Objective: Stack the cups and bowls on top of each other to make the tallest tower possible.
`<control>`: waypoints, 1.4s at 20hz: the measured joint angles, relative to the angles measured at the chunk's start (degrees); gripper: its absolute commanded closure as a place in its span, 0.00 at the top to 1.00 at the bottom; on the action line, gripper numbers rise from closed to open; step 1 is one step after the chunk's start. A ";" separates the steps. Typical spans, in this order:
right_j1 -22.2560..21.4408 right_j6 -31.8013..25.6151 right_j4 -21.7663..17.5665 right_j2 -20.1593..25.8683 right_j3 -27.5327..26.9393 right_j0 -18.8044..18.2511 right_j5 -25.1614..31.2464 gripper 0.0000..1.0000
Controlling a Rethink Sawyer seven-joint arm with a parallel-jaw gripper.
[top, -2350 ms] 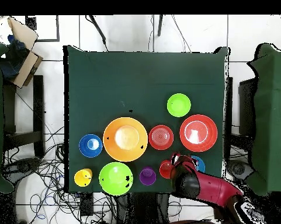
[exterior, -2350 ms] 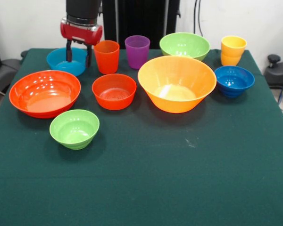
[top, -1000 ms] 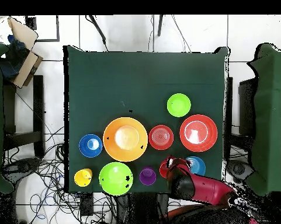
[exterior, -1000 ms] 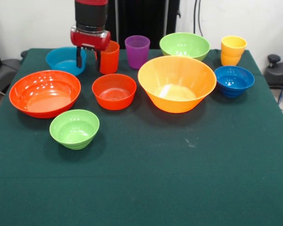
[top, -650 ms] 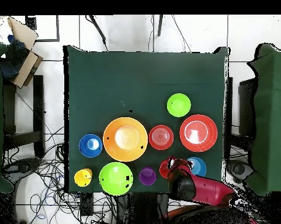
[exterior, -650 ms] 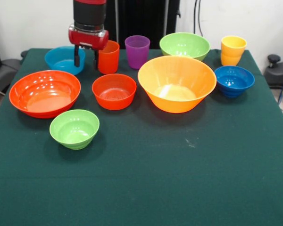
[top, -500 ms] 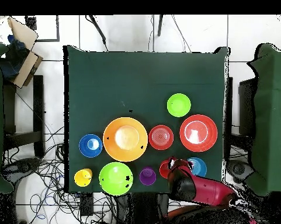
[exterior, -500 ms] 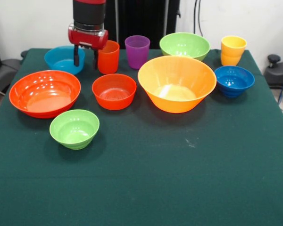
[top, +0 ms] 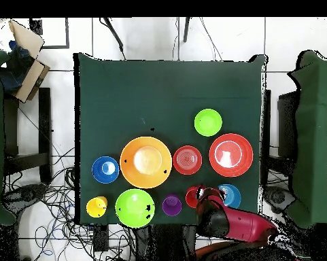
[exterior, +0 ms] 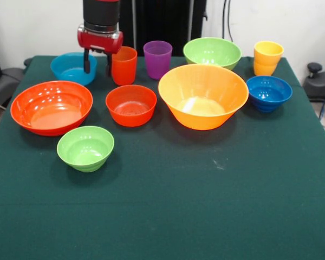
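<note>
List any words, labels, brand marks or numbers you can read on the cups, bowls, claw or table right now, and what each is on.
None can be read in either view.
Cups and bowls, such as the orange-red cup and the large yellow-orange bowl: plain coloured plastic, no print showing.
Claw: red and black housing, no legible marking.
Table: plain dark green cloth, no lettering or sign.

The arm (exterior: 101,13) is a thick round column, black at its upper part, with a glossy red band above a narrow silvery ring. Under that sits a rounded glossy red wrist block (exterior: 99,40), wider than the column, with bright highlights along its face. Two slim black fingers (exterior: 87,60) hang from its underside, set apart. From overhead the arm (top: 235,221) shows as a dark rounded head at 9 o'clock of a long, glossy red shell.
</note>
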 measured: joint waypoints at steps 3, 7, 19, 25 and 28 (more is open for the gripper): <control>-0.35 0.00 -0.31 -0.33 0.39 -0.05 0.01 1.00; -0.72 0.00 -0.58 -0.45 0.67 -0.36 0.01 1.00; -1.22 0.00 -1.57 -1.13 0.90 -1.25 -0.70 1.00; 0.32 0.00 -1.68 -1.62 0.88 -1.09 -3.49 1.00; 1.82 0.00 -1.66 -1.85 0.88 -0.60 -5.64 1.00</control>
